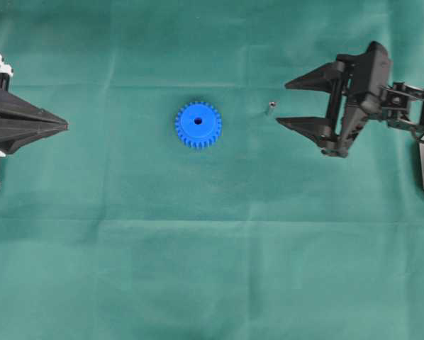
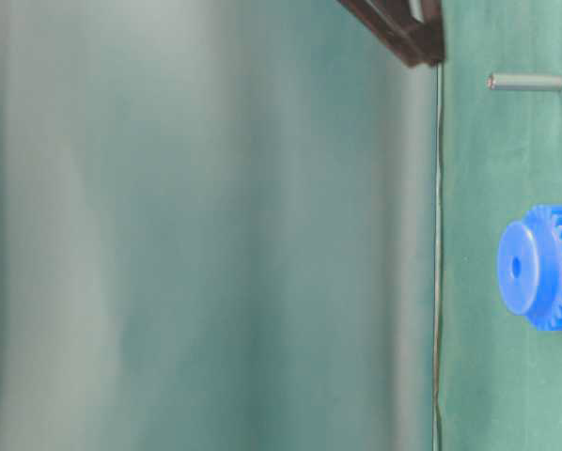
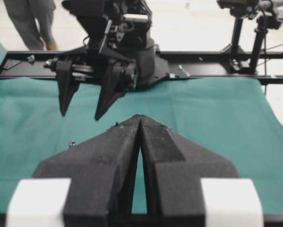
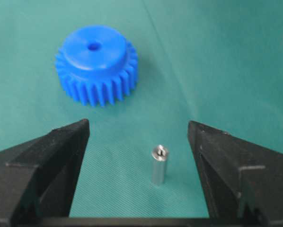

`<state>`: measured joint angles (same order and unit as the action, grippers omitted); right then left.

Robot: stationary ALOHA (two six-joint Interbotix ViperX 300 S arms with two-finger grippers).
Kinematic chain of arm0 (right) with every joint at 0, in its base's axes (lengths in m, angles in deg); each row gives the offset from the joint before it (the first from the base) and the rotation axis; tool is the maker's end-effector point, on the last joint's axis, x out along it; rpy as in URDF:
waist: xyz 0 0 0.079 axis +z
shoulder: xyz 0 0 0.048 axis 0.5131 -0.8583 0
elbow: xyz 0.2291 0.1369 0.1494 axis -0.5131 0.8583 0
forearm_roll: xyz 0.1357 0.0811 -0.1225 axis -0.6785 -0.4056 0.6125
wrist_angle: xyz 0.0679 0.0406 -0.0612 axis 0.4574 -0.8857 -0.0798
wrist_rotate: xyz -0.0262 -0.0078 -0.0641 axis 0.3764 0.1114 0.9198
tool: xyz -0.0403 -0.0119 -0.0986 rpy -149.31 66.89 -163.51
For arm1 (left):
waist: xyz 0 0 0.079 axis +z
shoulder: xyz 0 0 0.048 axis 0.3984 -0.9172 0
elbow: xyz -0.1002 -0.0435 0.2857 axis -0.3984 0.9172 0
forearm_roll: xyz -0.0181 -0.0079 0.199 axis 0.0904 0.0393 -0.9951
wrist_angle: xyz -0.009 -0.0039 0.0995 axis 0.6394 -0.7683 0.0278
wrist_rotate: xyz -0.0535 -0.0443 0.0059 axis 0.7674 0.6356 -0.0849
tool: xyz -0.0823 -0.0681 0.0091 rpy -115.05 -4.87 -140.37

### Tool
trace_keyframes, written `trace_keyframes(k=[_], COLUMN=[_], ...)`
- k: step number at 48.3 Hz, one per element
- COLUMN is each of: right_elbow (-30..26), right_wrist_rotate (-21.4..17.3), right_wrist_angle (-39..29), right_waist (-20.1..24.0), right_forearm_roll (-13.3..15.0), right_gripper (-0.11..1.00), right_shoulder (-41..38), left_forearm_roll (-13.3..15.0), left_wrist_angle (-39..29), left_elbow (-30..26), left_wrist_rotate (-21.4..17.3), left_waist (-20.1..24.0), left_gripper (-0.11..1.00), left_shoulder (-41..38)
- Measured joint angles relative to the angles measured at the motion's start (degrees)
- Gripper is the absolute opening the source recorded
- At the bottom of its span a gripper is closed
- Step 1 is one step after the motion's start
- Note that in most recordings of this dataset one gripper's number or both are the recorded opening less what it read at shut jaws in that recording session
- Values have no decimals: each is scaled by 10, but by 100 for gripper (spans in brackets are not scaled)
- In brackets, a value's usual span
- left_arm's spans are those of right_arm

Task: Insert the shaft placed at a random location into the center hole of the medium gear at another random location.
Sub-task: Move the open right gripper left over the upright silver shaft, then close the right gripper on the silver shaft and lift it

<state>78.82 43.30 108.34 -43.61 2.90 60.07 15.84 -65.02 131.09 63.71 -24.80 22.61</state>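
Pin [image 4: 158, 165] stands upright between the spread right gripper [image 4: 138, 137] tips, untouched; gear [image 4: 96, 64] upper left; left gripper [image 1: 64, 125] pressed together.

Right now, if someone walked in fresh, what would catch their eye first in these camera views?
The bright blue gear pops against the green cloth, near the middle of the overhead view, lying flat with its center hole up. To its right a tiny silver shaft stands upright, with the open right gripper just beyond it. The left gripper sits shut at the left edge.

body: matte black | fingers [image 1: 313, 76]: pointed wedges | left mounts: white blocks [image 3: 38, 201]
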Motion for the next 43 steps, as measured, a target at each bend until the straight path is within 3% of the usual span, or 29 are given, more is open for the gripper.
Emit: trace_keyframes(k=[31,35,43], right_elbow=[-39,-40,-40], right_wrist_rotate=[0,0,0], right_wrist_angle=[40,41,43], right_waist=[-19,-19,-19], right_forearm_roll=[-6,-7,-7], right_gripper=[82,69,22], right_shoulder=[-134,-135,-135], left_forearm_roll=[-1,-1,-1], left_wrist_angle=[-8,-10,-14], left_elbow=[-1,-1,0], left_wrist_rotate=[1,1,0], left_waist=[0,0,0], left_gripper=[0,0,0], left_shoulder=[1,1,1])
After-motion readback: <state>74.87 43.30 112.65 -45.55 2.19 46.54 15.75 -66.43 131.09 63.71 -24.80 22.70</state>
